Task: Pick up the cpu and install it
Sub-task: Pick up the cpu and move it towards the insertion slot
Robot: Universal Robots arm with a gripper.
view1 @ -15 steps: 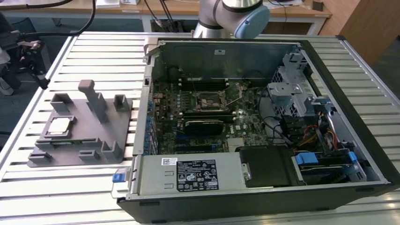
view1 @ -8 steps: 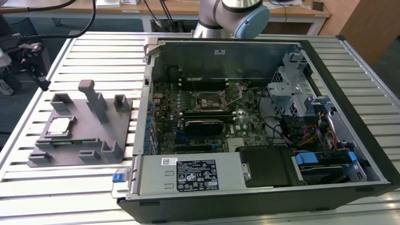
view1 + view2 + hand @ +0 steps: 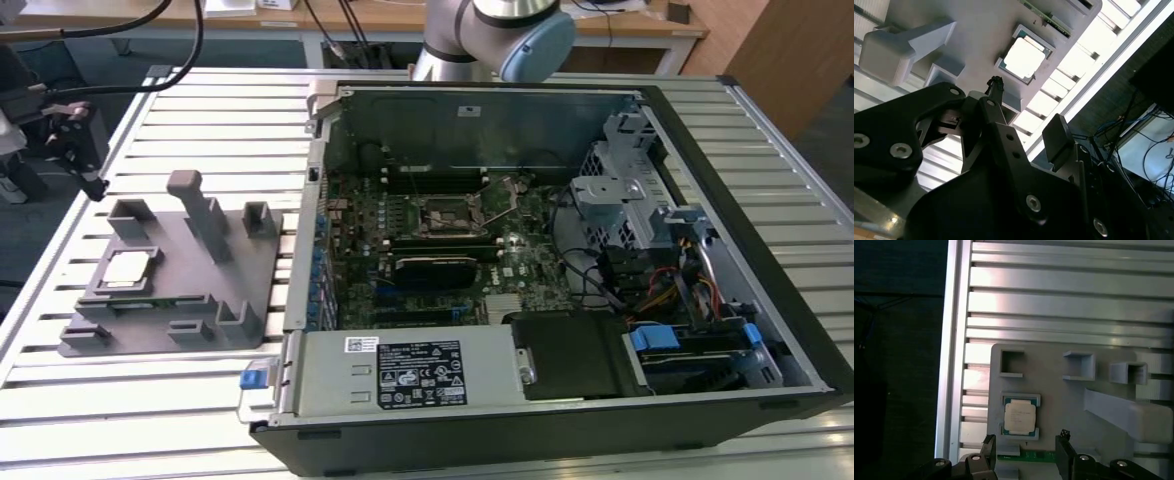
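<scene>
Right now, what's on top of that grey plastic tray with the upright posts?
A small square silvery chip, the cpu, lies in a framed pocket of the grey plastic tray, with a narrow green circuit strip beside it. Whatever is under the chip is covered.

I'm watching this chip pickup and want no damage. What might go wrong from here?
1. The open tool hangs near the chip, which sits in a walled pocket of the grey tray; a finger slightly off could strike a wall.
2. The chip is thin and flat, so an edge grip may slip or tilt it.
3. The socket lies deep in the case among crowded parts; a tilted chip might seat badly.
</scene>
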